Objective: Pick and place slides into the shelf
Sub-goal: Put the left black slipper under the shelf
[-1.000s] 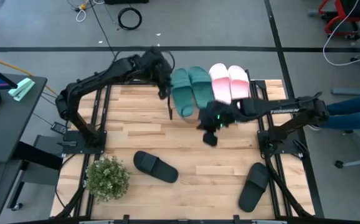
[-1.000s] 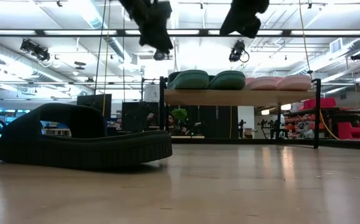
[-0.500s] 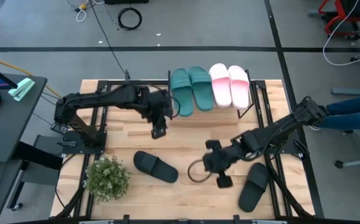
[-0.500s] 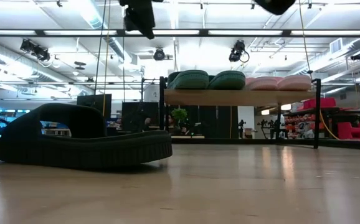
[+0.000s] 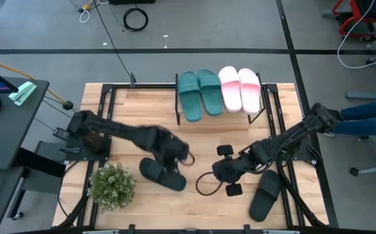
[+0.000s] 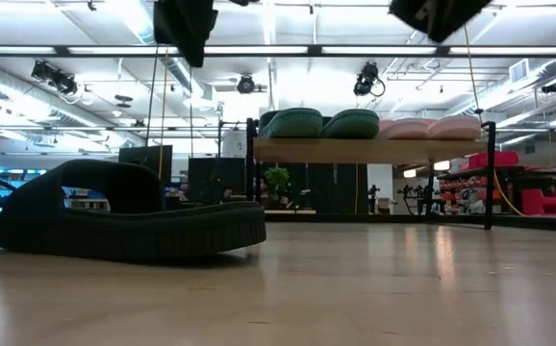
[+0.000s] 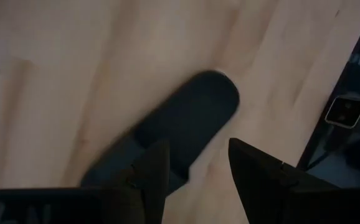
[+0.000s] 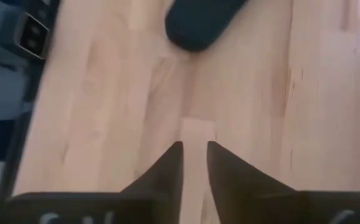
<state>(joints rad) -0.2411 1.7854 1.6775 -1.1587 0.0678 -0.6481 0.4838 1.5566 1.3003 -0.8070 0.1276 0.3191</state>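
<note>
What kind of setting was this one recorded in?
Probably a robotics lab or workshop. The wooden table stands on a bare grey floor with cables lying loose, the low view shows an open ceiling with strip lights, and rolling office chairs stand nearby.

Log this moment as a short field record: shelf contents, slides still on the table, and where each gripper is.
shelf: holds teal slides and pink slides, side by side
left black slide: on the table, beside the plant
right black slide: on the table, near the front right
left gripper: open, above the left black slide, empty
right gripper: fingers nearly together, empty, over bare table near the right black slide
</note>
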